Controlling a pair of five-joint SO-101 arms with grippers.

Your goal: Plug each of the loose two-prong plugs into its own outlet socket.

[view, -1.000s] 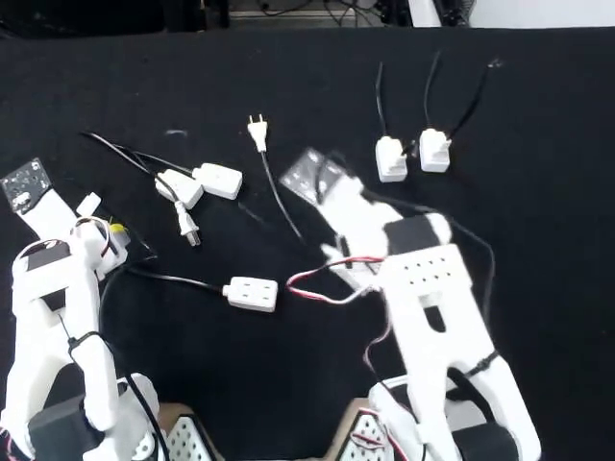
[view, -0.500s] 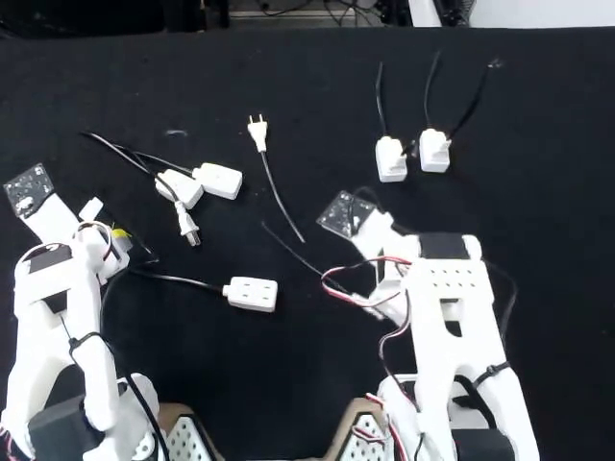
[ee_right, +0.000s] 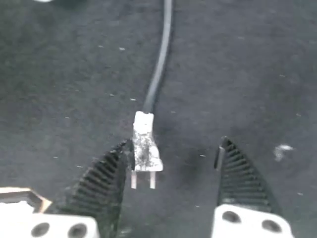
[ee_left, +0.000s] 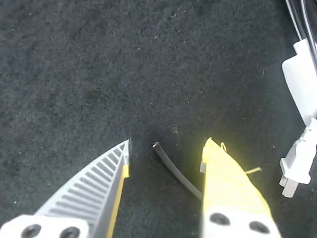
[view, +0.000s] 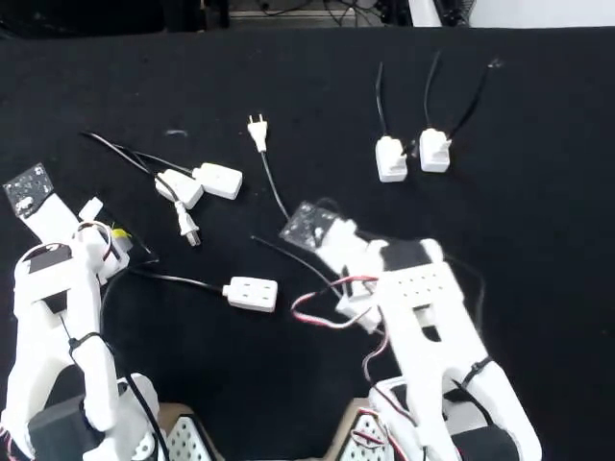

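My right gripper (ee_right: 176, 144) is open and low over the black cloth. A white two-prong plug (ee_right: 145, 148) lies between its fingers, close to one finger (ee_right: 106, 178), prongs toward the camera. Its thin black cable (view: 288, 257) trails out from under the right arm (view: 413, 279). My left gripper (ee_left: 166, 144) is open around a bare cable end (ee_left: 163, 154); it sits at the near left (view: 106, 221). Another loose plug (view: 189, 230) lies beside two outlet sockets (view: 180, 187) (view: 219, 180). A third plug (view: 257, 130) lies farther back. A single outlet (view: 252, 293) sits at centre front.
Two outlets with plugs seated in them (view: 390, 158) (view: 434, 151) lie at the back right, cables running away. Black cables cross the cloth at the left (view: 120, 149). Red and white wires (view: 322, 293) loop off the right arm.
The right arm drew back toward the front, then swung left, ending nearer than a second ago. The thin black cable beside it shifted left. The left arm stayed put.
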